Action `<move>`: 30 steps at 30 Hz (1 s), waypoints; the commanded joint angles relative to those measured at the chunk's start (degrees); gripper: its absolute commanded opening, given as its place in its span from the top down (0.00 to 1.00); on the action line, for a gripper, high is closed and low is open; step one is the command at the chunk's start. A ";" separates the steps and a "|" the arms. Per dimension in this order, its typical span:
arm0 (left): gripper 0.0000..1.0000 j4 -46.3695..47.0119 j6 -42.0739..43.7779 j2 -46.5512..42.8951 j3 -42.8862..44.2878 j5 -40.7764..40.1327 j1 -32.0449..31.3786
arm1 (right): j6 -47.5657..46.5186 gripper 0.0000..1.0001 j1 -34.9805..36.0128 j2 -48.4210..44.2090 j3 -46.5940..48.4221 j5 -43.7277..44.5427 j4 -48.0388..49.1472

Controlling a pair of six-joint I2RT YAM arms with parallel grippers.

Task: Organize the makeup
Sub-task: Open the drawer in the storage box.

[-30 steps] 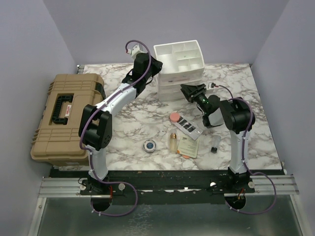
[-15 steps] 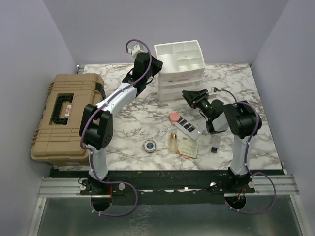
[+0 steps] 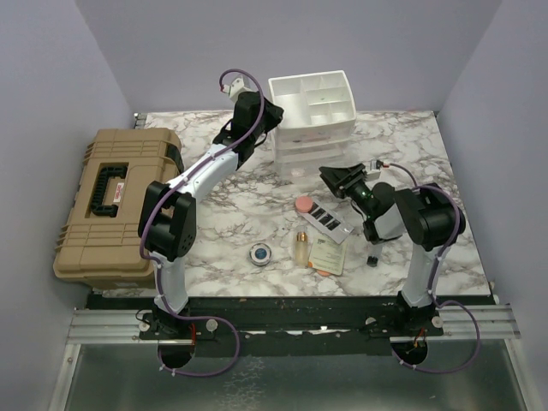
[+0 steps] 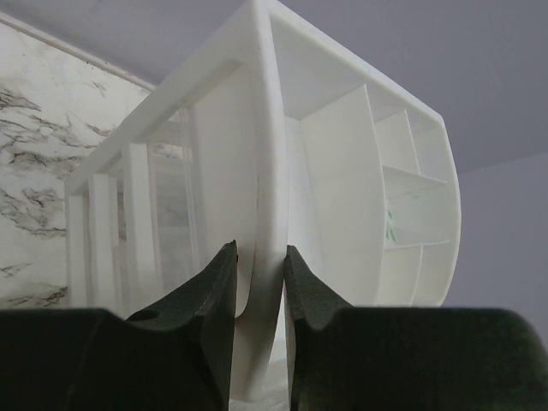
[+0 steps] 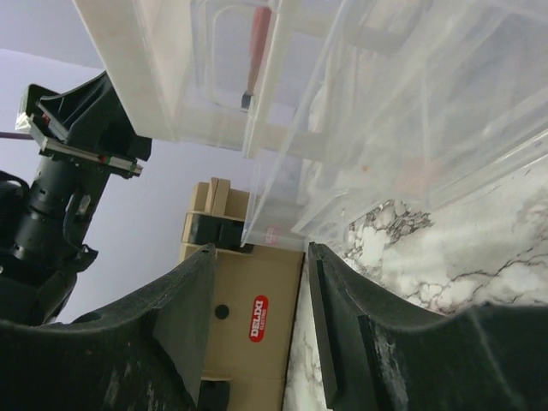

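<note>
at the back of the marble table (image 3: 214, 224), left gripper (image 4: 257, 257) pinched narrow on the side rim of the white drawer organizer (image 3: 310, 144), bracing it, the same hold as a second ago. over that second, right gripper (image 3: 338, 177) drawn back from the organizer's drawer fronts toward the near edge, arm folded tighter over the table. likely a pull on a drawer, or a retreat after one; drawer travel impossible to judge from above. nothing sorted yet: pink puff (image 3: 302, 204), black strip palette (image 3: 326, 219), amber bottle (image 3: 301, 247), blue compact (image 3: 260, 253), cream sachet (image 3: 327, 256) and dark vial (image 3: 373, 259) all loose on the marble in front of the organizer, unmoved, the vial just beside the right arm.

from the right wrist only: fingers spread wide, nothing held, clear drawers stacked close ahead, the lowest seeming to stand out past the rest, a red stick (image 5: 257, 43) inside an upper one, tan hard case (image 5: 248, 318) beyond. from the left wrist only: the thin white wall caught between two dark fingers, compartments behind. from the top only — the makeup itself.
</note>
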 commanded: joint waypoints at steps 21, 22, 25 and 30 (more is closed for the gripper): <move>0.56 -1.20 2.89 -5.35 -5.87 -1.57 0.64 | -25.02 0.31 -1.85 -38.24 -2.09 11.41 -51.49; 0.52 -1.10 3.25 -5.73 -5.97 -1.04 0.74 | -27.75 0.30 -1.83 -39.69 0.37 14.80 -57.69; 0.44 -0.83 4.76 -6.23 -5.07 0.49 0.84 | -34.45 0.27 -2.09 -41.08 7.48 20.76 -72.31; 0.35 -0.83 6.87 -7.55 -4.85 3.28 1.10 | -42.26 0.24 -3.76 -34.78 19.31 22.44 -85.18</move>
